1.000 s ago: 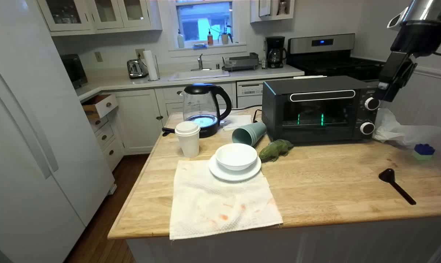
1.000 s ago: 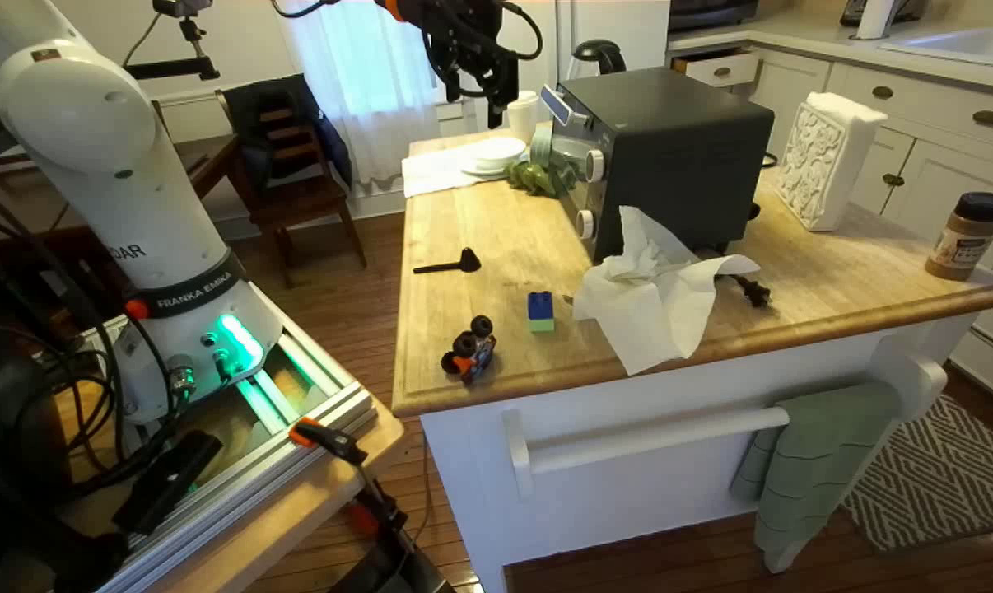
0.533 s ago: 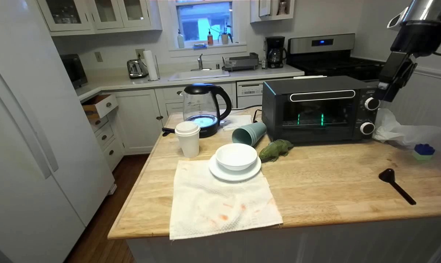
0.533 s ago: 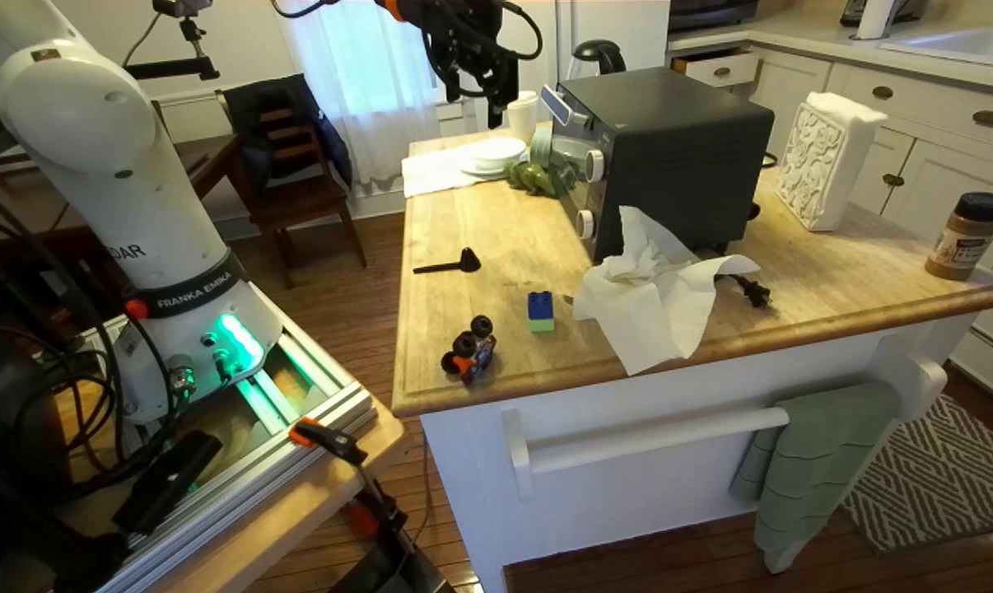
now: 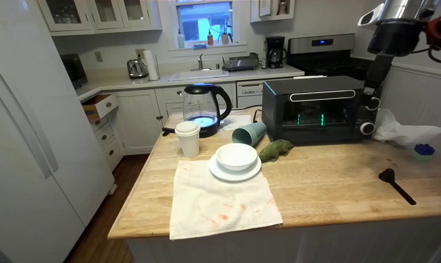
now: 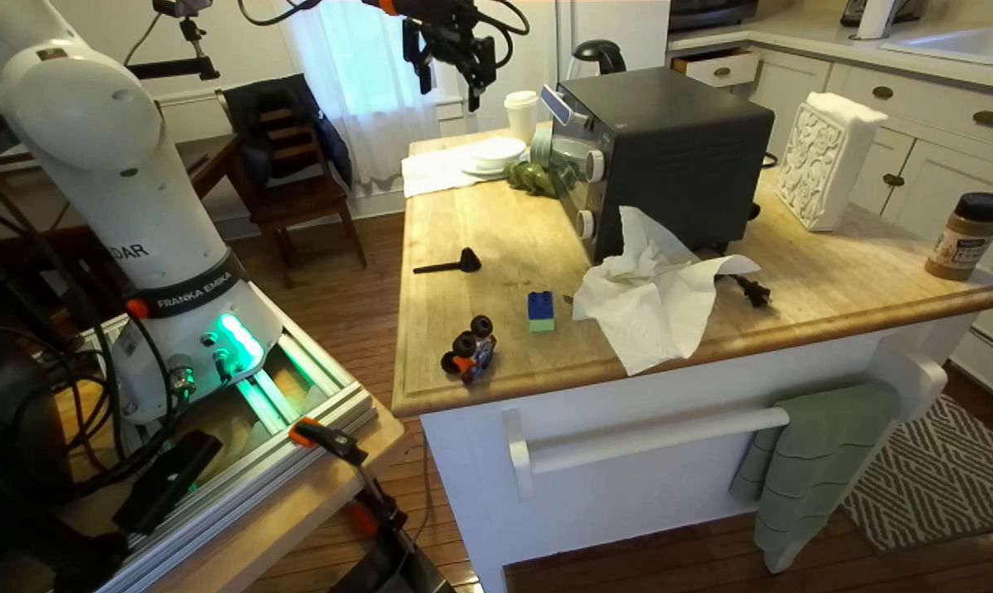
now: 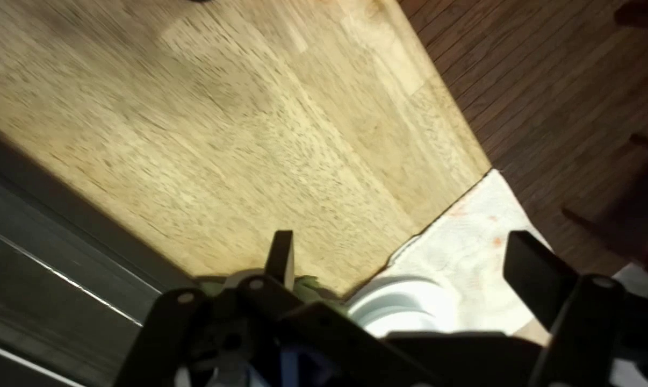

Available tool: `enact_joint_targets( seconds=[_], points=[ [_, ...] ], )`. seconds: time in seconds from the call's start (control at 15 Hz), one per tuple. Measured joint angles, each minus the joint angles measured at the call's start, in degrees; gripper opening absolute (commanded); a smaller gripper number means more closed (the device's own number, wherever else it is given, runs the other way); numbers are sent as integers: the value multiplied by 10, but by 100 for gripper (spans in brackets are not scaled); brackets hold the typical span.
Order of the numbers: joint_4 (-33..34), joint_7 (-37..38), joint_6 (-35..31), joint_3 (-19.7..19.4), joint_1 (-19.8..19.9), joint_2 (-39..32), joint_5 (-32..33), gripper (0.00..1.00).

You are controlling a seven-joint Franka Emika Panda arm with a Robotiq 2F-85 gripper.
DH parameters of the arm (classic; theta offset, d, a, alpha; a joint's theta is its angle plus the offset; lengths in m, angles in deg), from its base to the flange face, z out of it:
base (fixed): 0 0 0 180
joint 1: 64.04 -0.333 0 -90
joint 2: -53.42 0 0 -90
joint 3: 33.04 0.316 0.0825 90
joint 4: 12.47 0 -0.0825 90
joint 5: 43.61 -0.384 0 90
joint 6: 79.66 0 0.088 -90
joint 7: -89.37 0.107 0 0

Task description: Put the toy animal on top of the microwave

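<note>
The toy animal, a dark green lizard-like figure (image 5: 276,150), lies on the wooden counter between the white bowl and the microwave. It also shows in an exterior view (image 6: 532,179). In the wrist view a bit of it (image 7: 308,290) shows behind a finger; most is hidden. The microwave (image 5: 315,86) is a black boxy oven with a flat top; it also shows in an exterior view (image 6: 678,156) and at the left of the wrist view (image 7: 50,252). My gripper (image 7: 402,236) (image 6: 449,97) is open and empty, high above the counter in front of the microwave.
A white bowl (image 5: 236,156) on a plate sits on a towel (image 5: 220,204) beside the toy. Green stacked cups (image 5: 249,134), a lidded cup (image 5: 188,140) and a glass kettle (image 5: 202,109) are at the left. A black scoop (image 5: 396,184), crumpled paper (image 6: 653,288) and toy car (image 6: 472,350) lie right.
In the last half second my gripper has shifted left in both exterior views and turned, so both fingers now show apart. The toy animal and microwave have not moved.
</note>
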Motion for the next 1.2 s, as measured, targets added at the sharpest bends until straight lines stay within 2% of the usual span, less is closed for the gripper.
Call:
enact_joint_targets(
  seconds=[0.33,0.53,0.93,1.2],
  points=[
    [10,-42,-29,82,-63,-25,-8,100],
    [33,-70,-52,113,-73,-67,-1,100],
    [31,-70,-51,115,-65,-64,-1,100],
    [32,-35,-56,120,-60,-78,1,100]
  ],
)
